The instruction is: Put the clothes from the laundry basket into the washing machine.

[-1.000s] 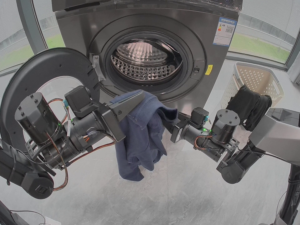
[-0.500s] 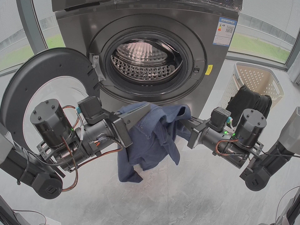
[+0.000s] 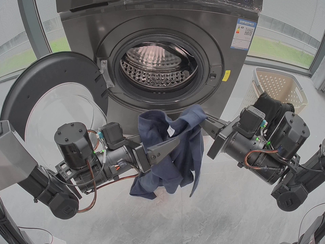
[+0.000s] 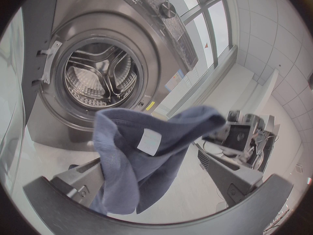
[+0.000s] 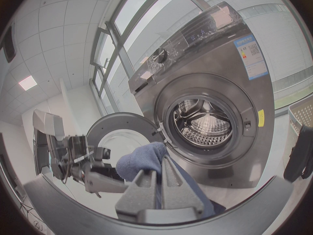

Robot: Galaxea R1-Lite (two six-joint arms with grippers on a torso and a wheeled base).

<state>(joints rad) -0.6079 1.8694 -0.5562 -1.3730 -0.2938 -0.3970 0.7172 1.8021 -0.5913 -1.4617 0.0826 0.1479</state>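
Right gripper: my fingers pinch the blue shirt.
Left gripper: spread wide, shirt only draped.
Drum: ahead, above both fingertips.

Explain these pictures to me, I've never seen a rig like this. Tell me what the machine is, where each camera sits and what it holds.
This is a two-armed robot facing a washing machine, its door swung open. One picture looks down from its head; two come from cameras on its wrists. The right gripper clamps a blue garment held up before the machine; the left gripper is open, the cloth draped over one finger. On the floor beside the washer stands a laundry basket with dark clothes over its rim.
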